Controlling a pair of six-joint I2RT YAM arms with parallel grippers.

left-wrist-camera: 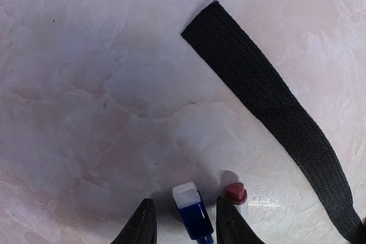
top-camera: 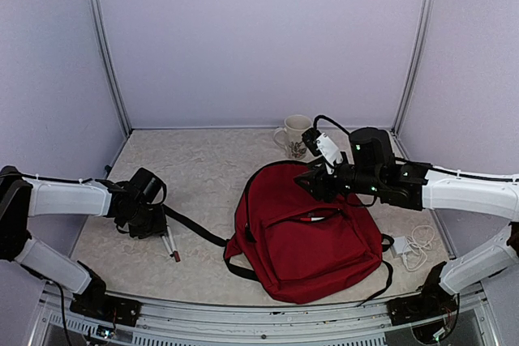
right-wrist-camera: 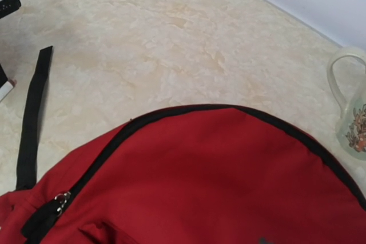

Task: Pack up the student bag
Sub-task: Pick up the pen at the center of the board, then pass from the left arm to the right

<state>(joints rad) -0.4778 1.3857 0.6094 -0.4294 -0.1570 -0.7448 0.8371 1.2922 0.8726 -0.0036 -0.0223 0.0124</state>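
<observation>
The student bag is a dark red backpack lying flat at centre right, with a black zipper line along its top edge. My right gripper hovers over the bag's upper edge. Its fingers do not show in the right wrist view, which shows the red bag, the table, the strap and the mug. My left gripper is low over the table at the left, open. Between its fingertips lies a blue marker with a white end, gaps on both sides. A red-capped marker lies just outside the right finger.
A loose black bag strap runs across the table from the bag toward the left gripper. A pale printed mug stands behind the bag. A white charger and cable lie to the bag's right. Walls enclose three sides.
</observation>
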